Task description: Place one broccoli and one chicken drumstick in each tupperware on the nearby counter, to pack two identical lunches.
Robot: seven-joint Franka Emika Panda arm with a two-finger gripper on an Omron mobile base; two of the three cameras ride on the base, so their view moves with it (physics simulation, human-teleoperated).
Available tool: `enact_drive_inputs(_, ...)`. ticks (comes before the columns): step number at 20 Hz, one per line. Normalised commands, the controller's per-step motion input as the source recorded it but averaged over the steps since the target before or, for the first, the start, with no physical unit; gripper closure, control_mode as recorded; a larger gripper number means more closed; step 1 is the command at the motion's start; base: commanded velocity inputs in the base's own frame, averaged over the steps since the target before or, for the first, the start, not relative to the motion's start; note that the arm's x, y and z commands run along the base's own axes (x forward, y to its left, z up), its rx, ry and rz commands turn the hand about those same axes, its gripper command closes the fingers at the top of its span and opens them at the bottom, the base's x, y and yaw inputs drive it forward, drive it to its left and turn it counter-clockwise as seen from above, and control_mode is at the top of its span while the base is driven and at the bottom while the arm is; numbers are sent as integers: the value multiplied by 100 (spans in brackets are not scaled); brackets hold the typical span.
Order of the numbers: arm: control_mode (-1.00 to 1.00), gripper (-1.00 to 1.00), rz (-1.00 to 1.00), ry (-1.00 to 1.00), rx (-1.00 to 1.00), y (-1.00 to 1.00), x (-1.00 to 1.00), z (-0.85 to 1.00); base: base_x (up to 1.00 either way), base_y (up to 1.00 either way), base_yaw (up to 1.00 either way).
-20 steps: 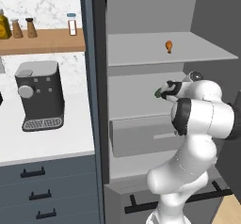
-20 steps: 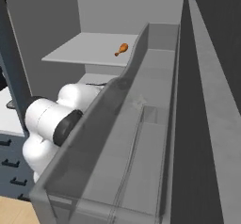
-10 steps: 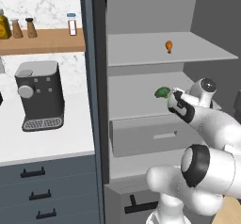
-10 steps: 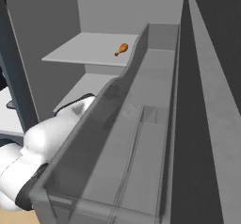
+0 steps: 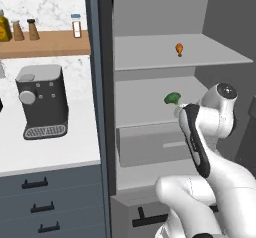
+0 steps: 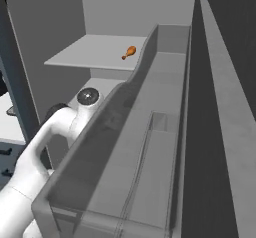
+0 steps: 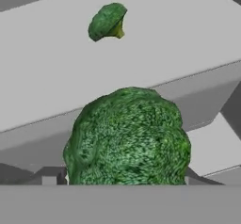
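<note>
A big broccoli [image 7: 128, 138] fills the lower middle of the hand view, bumpy head toward the camera, hard against the gripper [image 7: 126, 180]; the finger tips are hidden behind it, so the jaws seem spread wide around it, though the contact itself cannot be made out. A second broccoli [image 7: 107, 20] lies on its side in the upper left of that view, on a flat grey shelf [image 7: 188, 35], well apart from the first. In the left base view a green broccoli [image 5: 173, 98] sits at centre right of the frame, just left of the white arm [image 5: 205, 132], level with the middle shelf of the open fridge [image 5: 150, 87]; the fingers are hidden by the arm there. Above it, on the top shelf [image 5: 150, 52], an orange drumstick [image 5: 179, 48] stands alone in the upper right. The right base view shows the same drumstick [image 6: 129, 52] lying near the shelf's right edge in the upper middle, beside the grey fridge door bin [image 6: 150, 147] that runs diagonally across the frame. At the left of the left base view a white counter [image 5: 45, 152] holds a dark coffee machine [image 5: 42, 102], with a wooden wall shelf [image 5: 45, 43] of bottles above it and blue-grey drawers [image 5: 50, 207] below.
</note>
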Motion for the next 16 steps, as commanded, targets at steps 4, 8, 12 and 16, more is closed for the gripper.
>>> enact_drive_inputs(4, -100, 100, 34, 9, -10, 69, -100, 1, 0, 0, 0)
enact_drive_inputs(8, -100, 100, 30, 0, -12, 55, -84, 0, 0, 0, 0)
enact_drive_inputs(12, -100, 100, 29, 0, -9, 36, -75, 0, 0, 0, 0)
enact_drive_inputs(16, -100, 100, 25, 0, -10, 40, -72, 0, 0, 0, 0)
